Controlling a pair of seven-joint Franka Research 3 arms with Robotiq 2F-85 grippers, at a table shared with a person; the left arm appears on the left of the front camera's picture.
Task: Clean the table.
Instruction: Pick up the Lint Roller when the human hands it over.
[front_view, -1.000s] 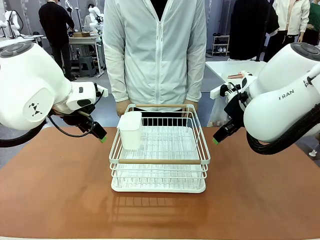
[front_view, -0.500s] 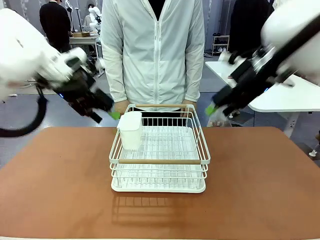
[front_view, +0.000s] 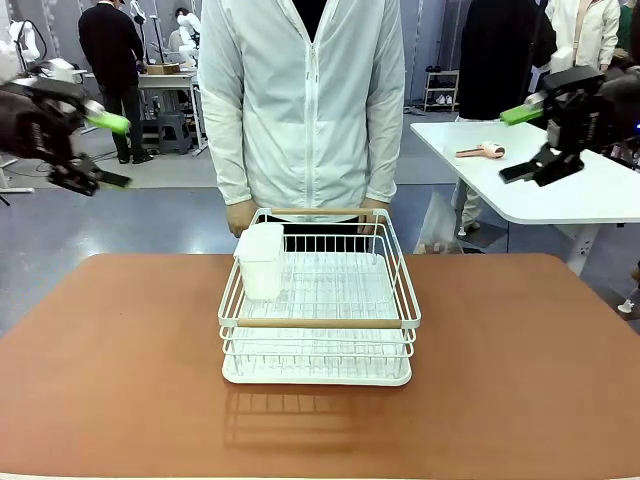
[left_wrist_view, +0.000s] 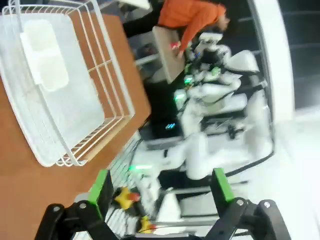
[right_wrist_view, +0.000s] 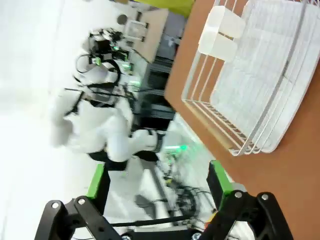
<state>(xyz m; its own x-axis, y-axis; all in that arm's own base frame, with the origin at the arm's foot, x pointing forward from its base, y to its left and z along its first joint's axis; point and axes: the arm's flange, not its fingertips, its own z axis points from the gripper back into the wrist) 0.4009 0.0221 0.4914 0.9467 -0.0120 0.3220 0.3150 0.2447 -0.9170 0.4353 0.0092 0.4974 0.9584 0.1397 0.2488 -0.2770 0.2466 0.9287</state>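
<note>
The reddish-brown table (front_view: 110, 370) carries a white wire dish rack (front_view: 318, 322) at its middle. A white plastic container (front_view: 262, 260) hangs in the rack's left far corner. Raised high at the far left, clear of the table, my left gripper (front_view: 112, 152) is open and empty. My right gripper (front_view: 517, 143) is raised high at the far right, also open and empty. In the left wrist view the gripper (left_wrist_view: 161, 186) looks past the rack (left_wrist_view: 75, 115) and table (left_wrist_view: 15, 195). In the right wrist view the gripper (right_wrist_view: 156, 180) is open, with the rack (right_wrist_view: 260, 90) on the table (right_wrist_view: 300, 175).
A person in a white jacket stands at the far side, with hands (front_view: 240, 215) at the rack's far rim. A white table (front_view: 560, 195) with a small pink object (front_view: 482, 151) stands at the back right. The brown top around the rack is bare.
Both arms have swung up and outward from beside the rack to high at the picture's edges. Both grippers stayed open. The rack has not moved.
</note>
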